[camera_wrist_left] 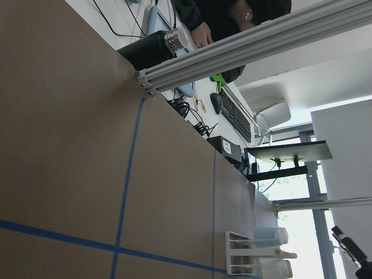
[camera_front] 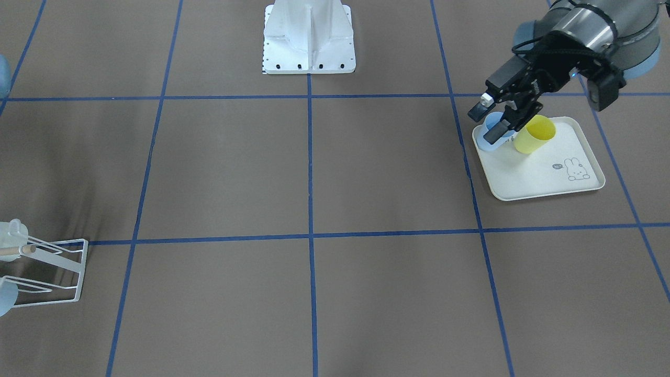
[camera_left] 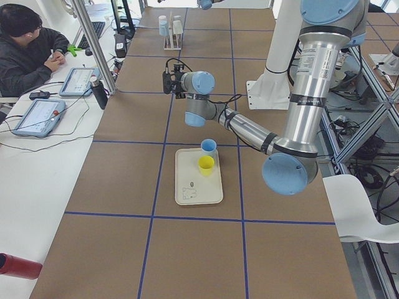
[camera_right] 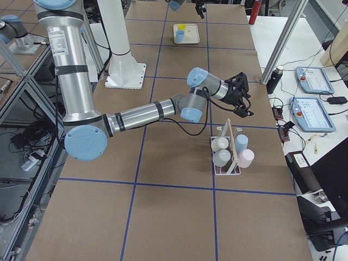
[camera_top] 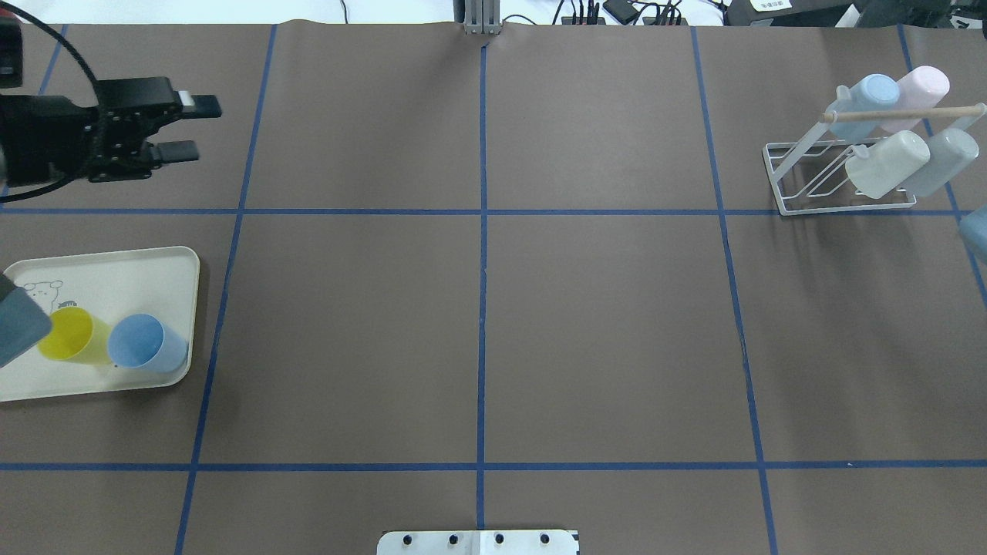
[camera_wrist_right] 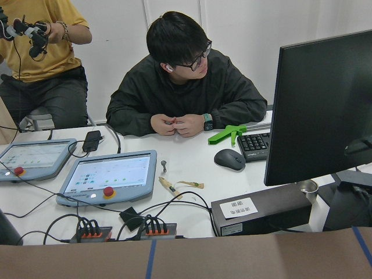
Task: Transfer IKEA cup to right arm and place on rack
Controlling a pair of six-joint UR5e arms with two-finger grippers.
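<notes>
Two IKEA cups stand open end up on a cream rabbit-print tray (camera_top: 158, 266): a blue cup (camera_top: 146, 344) and a yellow cup (camera_top: 73, 337). My left gripper (camera_top: 207, 131) hangs high above the table near the tray, tilted, fingers open with nothing between them. In the front-facing view this gripper (camera_front: 485, 124) overlaps the blue cup (camera_front: 492, 123), beside the yellow cup (camera_front: 534, 134). The white wire rack (camera_top: 844, 202) with its wooden rod holds several cups. The right arm (camera_right: 147, 111) reaches out near the rack (camera_right: 228, 155); its gripper (camera_right: 243, 95) is open.
The white robot base plate (camera_front: 309, 44) sits at the table's middle edge. Blue tape lines grid the brown table. A metal frame post (camera_left: 93, 47) and a side desk with tablets (camera_left: 40, 115) and seated people run along the far side.
</notes>
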